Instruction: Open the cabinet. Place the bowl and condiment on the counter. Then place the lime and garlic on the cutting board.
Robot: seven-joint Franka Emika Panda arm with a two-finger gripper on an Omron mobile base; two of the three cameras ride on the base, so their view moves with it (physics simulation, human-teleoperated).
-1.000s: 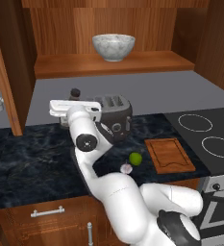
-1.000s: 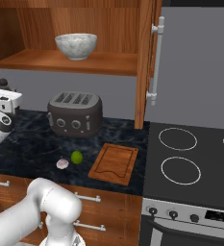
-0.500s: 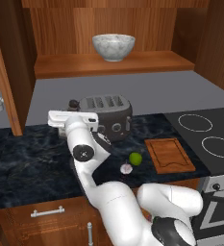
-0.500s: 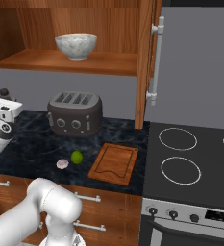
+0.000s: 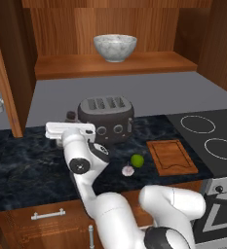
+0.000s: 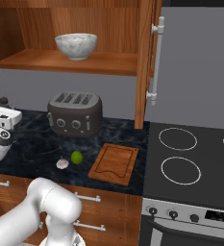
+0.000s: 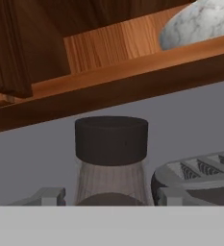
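Hidden: condiment bottle (image 7: 111,158) cut off below its neck, held left of the toaster (image 5: 106,118); whether its base is clear of the worktop (image 5: 27,165) is hard to tell.
Fingers: closed on it.
Cabinet (image 6: 144,57): open, bowl (image 5: 115,47) on its shelf.

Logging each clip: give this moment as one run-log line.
cabinet: open | marbled stone bowl: on shelf | dark brown condiment bottle: in gripper, being lowered toward counter beside toaster | lime, garlic: counter, off wooden cutting board
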